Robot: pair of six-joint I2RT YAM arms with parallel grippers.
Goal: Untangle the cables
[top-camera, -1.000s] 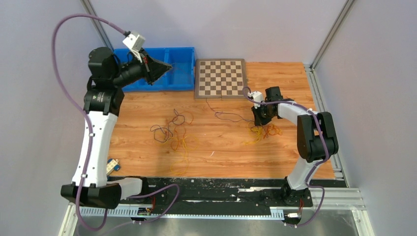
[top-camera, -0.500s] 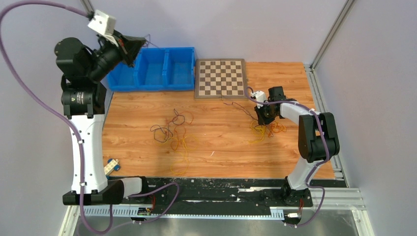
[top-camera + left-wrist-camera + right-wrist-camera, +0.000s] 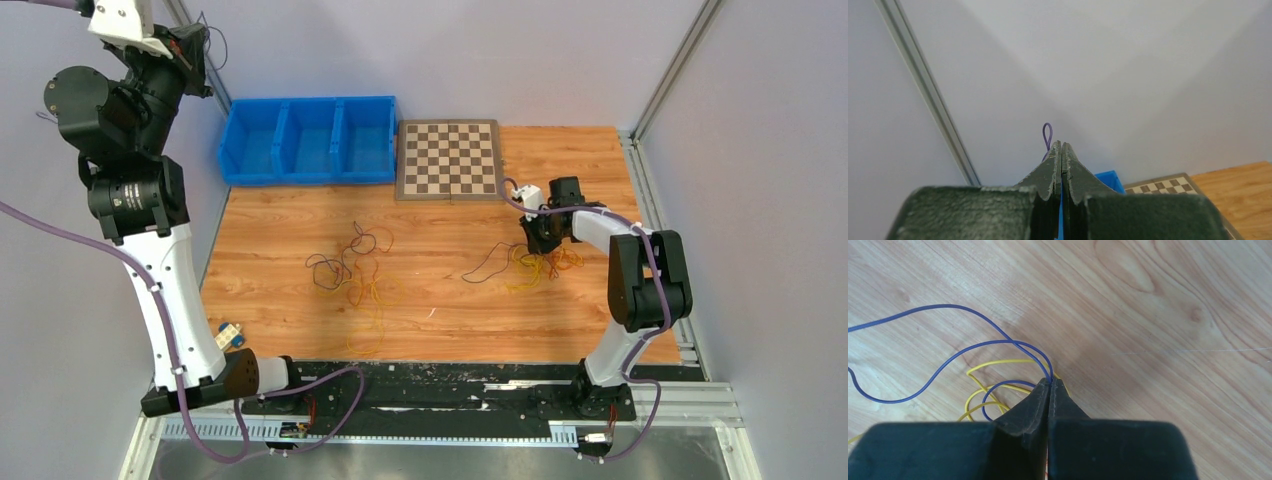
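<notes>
Your left gripper (image 3: 1061, 146) is up high at the far left, above the blue bin (image 3: 305, 178) and close to the grey wall (image 3: 1148, 60). Its jaws are pressed together, and a small loop of purple wire (image 3: 1047, 135) sticks out just past the tips. Your right gripper (image 3: 1050, 383) is low over the wooden table (image 3: 600, 160), near the chessboard (image 3: 450, 158). Its jaws are also pressed together, pinching a dark blue-purple wire (image 3: 1013, 342) that curves away to the left across some yellow wires (image 3: 998, 361). A loose tangle of cables (image 3: 350, 272), dark, orange and yellow, lies on the middle of the table, well apart from both grippers.
</notes>
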